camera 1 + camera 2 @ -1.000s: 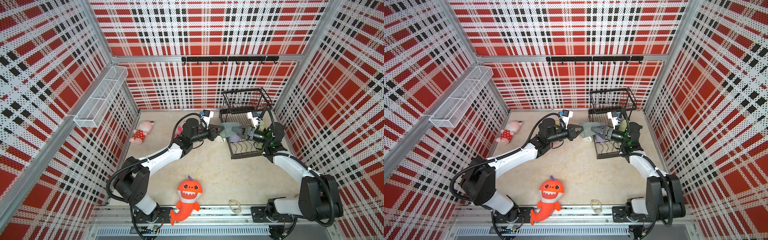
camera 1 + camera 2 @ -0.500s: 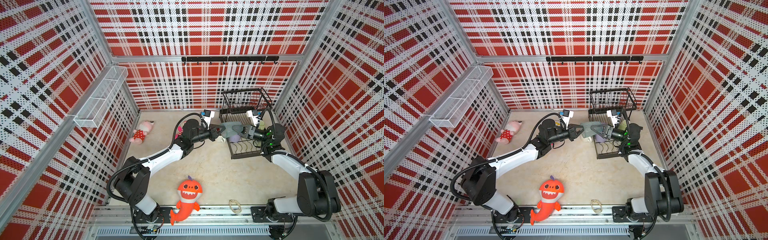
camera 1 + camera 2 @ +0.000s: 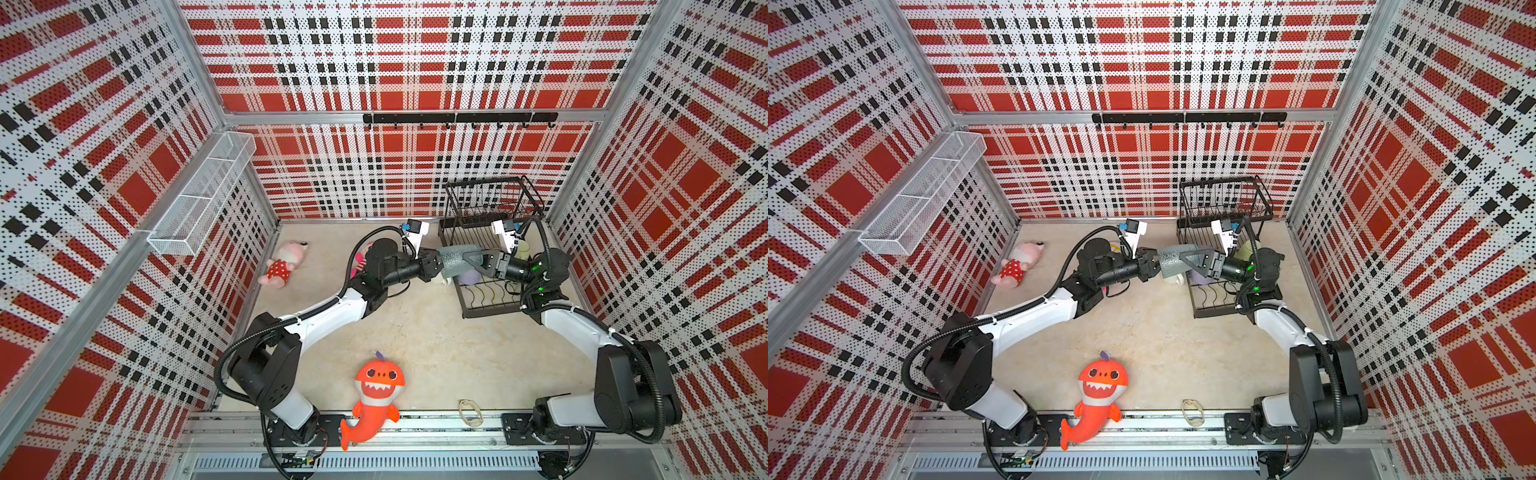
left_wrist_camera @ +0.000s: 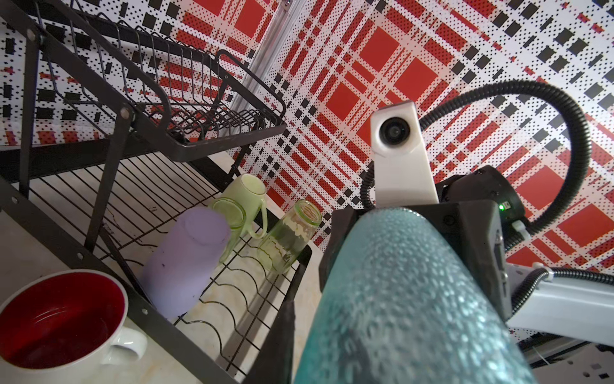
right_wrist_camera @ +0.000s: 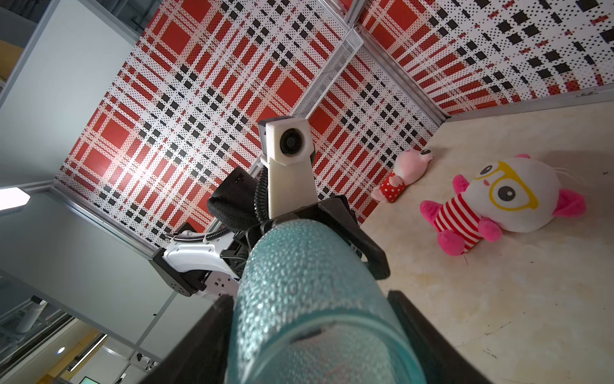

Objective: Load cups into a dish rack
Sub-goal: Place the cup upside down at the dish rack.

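A teal cup [image 3: 455, 259] [image 3: 1177, 259] hangs level in the air between my two grippers, just left of the black dish rack [image 3: 490, 307] [image 4: 79, 256]. My right gripper [image 3: 473, 259] [image 5: 307, 299] is shut on it, a finger pressing each side. My left gripper [image 3: 435, 264] stands at the cup's other end with jaws slightly parted; its outer finger [image 4: 285, 339] shows a slit to the cup wall. On the rack's lower tier stand a lavender cup [image 4: 189, 262], two green tumblers [image 4: 232, 219] [image 4: 289, 239] and a pale-green mug [image 4: 246, 189]. A white red-lined mug [image 4: 63, 319] sits on the floor beside the rack.
An orange shark plush [image 3: 376, 395] lies at the front, a pink plush [image 3: 282, 266] at the left wall, a white glasses plush [image 5: 508, 199] behind my left arm. A white mesh basket [image 3: 203, 199] hangs on the left wall, a hook rail [image 3: 457, 118] on the back wall.
My right jaws have closed in on the teal cup. My left jaws, shut on it before, have parted a little. Both arms have hardly moved.
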Motion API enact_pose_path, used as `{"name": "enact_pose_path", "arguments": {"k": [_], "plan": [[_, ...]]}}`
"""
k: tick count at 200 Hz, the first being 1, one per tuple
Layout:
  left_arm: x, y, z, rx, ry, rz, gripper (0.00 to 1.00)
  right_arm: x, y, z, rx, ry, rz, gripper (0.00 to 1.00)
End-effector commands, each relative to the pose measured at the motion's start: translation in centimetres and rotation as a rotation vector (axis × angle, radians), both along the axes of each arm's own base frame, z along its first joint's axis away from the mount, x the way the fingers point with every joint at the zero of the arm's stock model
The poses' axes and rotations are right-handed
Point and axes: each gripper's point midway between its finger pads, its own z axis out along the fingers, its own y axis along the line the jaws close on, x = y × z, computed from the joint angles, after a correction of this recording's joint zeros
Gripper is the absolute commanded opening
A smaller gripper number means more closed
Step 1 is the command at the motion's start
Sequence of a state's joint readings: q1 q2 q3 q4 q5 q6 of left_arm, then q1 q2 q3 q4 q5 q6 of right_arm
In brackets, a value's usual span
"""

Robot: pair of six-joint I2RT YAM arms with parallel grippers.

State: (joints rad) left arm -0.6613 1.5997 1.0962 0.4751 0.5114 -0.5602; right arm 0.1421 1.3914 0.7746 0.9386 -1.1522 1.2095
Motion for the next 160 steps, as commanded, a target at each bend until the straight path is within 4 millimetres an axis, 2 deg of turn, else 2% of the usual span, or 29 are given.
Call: {"name": "enact_pose_path", "arguments": {"k": [1, 13, 37, 68, 112, 160], "plan": [[0.1, 0.3, 0.6, -0.026, -0.025, 0.007, 0.27, -0.1, 0.1, -0.2, -0.002, -0.019, 0.002, 0.7], [0.2, 0.3, 0.4, -0.024, -0.021, 0.01, 0.31, -0.1, 0.1, -0.2, -0.001, -0.018, -0.002, 0.69], [0.3, 0.7, 0.1, -0.019, -0.014, 0.023, 0.33, 0.2, -0.3, -0.3, 0.0, -0.013, -0.02, 0.68], [0.6, 1.6, -0.4, -0.011, -0.008, 0.047, 0.55, 0.6, -1.2, -0.6, -0.005, -0.007, -0.051, 0.66], [0.7, 2.4, -1.2, 0.003, 0.0, 0.068, 0.63, 1.7, -2.6, -2.6, -0.097, 0.01, -0.133, 0.66], [1.0, 2.9, -2.5, 0.029, 0.015, 0.091, 0.64, 2.8, -4.3, -5.1, -0.313, 0.023, -0.256, 0.67]]}}
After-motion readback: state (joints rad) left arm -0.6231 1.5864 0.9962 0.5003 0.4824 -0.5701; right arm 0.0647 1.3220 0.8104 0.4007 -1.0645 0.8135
